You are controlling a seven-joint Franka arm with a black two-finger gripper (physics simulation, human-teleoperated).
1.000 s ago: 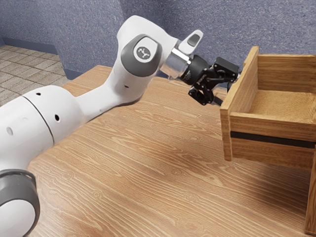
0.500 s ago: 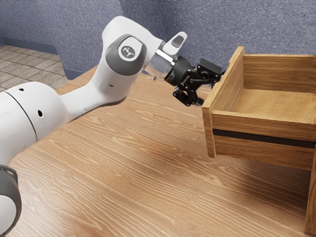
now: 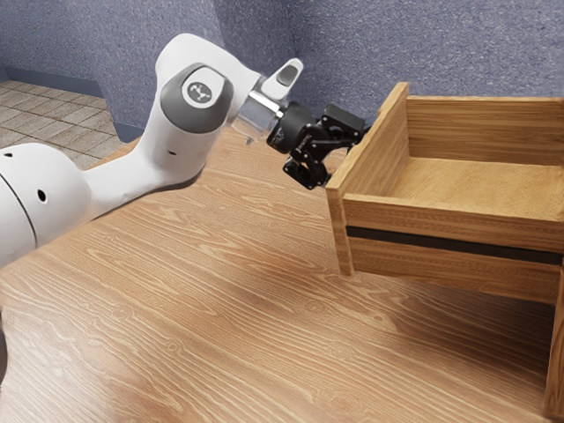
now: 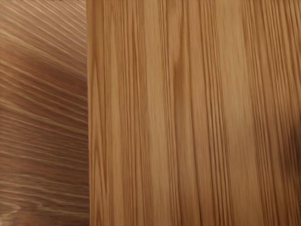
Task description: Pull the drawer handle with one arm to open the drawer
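Observation:
A wooden drawer (image 3: 445, 231) stands pulled out over the table, its inside bare. My black gripper (image 3: 331, 159) presses against the outer face of the drawer's front panel (image 3: 372, 145), on the exterior view's left side of it. The handle itself is hidden behind that panel and my hand. The fingers sit tight at the panel where the handle is, and the drawer follows my hand. Close up in the wrist view, the front panel (image 4: 188, 113) shows its vertical grain right before my hand.
The drawer hangs above a wooden table (image 3: 220, 300), also seen beside the panel as the table (image 4: 42, 117). A cabinet post (image 3: 556, 352) stands at the exterior view's right edge. Blue walls rise behind, and open tabletop lies in front of the drawer.
My hand has drawn back toward the exterior view's left, and the drawer has slid out with it, showing more of its inside.

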